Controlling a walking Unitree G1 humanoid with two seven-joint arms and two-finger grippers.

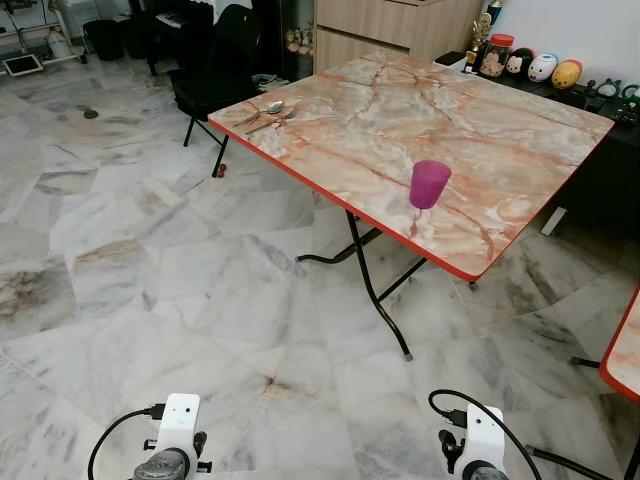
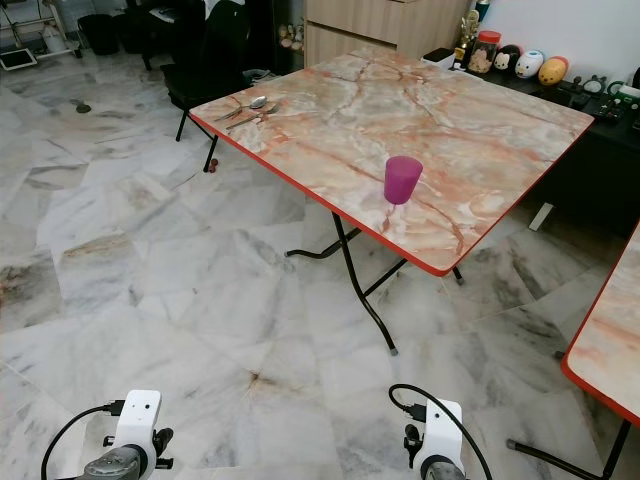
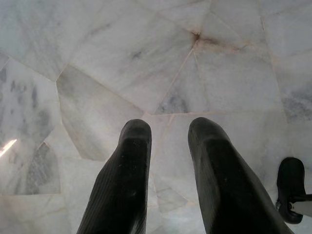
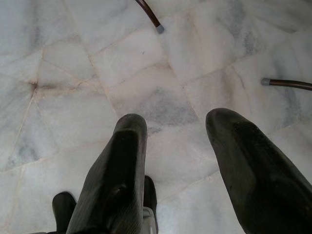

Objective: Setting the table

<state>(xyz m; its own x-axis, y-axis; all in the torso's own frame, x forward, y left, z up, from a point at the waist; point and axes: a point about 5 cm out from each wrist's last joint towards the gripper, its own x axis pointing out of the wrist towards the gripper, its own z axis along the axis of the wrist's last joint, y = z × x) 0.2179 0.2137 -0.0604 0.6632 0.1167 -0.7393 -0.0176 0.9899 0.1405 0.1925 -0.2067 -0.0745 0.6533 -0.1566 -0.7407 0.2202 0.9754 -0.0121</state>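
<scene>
- The marble-tiled floor (image 1: 150,290) takes up most of the scene, and the robot stands on it well apart from the table, both arms hanging low and idle.
- The worktop (image 1: 480,130), a folding table with a marble-pattern top and red edging, stands ahead and to the robot's right, one corner turned toward the robot; a second like worktop's edge (image 1: 625,350) shows at far right.
- A black chair (image 1: 215,65) sits just beyond the table's far left corner, with a wooden cabinet (image 1: 390,25) behind and a row of small figurines (image 1: 540,68) on a dark shelf at the back.
- The left gripper (image 3: 168,146) and the right gripper (image 4: 173,136) both point down at the floor, jaws parted and empty.
- The purple cup (image 1: 430,184) stands upright near the table's near edge, its long axis vertical and its wider mouth up.
- The cutlery (image 1: 265,113), a spoon with other pieces I cannot tell apart, lies flat in a loose bunch at the far left corner, long axes running roughly along that edge.
- The step in hand looks like the approach: walk close and square to the near edge before raising an arm, then take the cup around its middle, keeping it upright.
</scene>
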